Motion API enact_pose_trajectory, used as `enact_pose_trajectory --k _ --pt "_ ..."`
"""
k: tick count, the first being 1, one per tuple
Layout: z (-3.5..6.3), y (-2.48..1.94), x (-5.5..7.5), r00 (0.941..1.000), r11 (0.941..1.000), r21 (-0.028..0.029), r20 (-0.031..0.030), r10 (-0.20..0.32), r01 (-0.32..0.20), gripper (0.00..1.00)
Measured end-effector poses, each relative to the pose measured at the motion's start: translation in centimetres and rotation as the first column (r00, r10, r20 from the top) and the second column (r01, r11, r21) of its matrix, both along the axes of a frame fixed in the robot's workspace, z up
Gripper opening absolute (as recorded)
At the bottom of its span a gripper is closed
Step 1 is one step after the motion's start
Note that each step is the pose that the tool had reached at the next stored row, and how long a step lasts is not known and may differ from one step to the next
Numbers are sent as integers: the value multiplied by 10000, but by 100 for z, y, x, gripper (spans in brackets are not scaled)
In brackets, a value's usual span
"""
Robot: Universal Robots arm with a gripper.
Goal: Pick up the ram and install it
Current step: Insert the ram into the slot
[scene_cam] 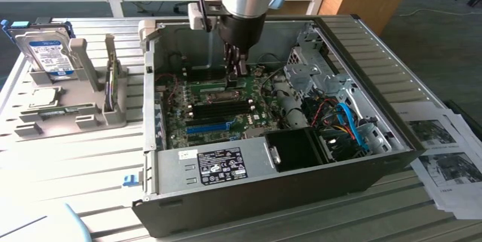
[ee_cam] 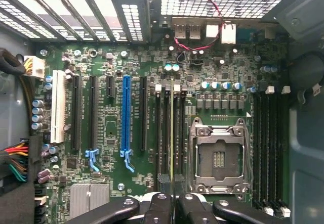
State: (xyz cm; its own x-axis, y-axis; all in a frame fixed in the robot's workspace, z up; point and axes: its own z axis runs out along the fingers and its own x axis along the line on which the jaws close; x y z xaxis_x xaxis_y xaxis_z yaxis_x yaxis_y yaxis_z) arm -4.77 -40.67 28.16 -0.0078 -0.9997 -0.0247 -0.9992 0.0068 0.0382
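Observation:
The open computer case (scene_cam: 376, 157) lies on its side with the green motherboard (scene_cam: 218, 106) facing up. My gripper (scene_cam: 238, 68) reaches down inside it, just above the board. In the wrist view my gripper (ee_cam: 172, 183) is shut on the ram (ee_cam: 172, 133), seen edge-on as a thin pale green line. The stick runs along the black memory slots (ee_cam: 163, 133) beside the empty processor socket (ee_cam: 218, 155). Whether its lower edge touches a slot I cannot tell.
A silver hard drive (scene_cam: 49, 53) with a blue-white label stands in a grey holder (scene_cam: 71, 121) at the exterior view's left, with a square silver chip (scene_cam: 45, 96) below it. Drive bays and cables (scene_cam: 342, 121) crowd the case's right side. Printed sheets (scene_cam: 444, 152) lie beyond.

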Motion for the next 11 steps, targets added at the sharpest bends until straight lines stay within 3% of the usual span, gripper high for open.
enact_pose_trajectory --k 5,11 --pt "0 -53 0 10000 10000 1 0 1 -1 11" --pt "-31 -55 0 10000 10000 0 1 0 0 11"
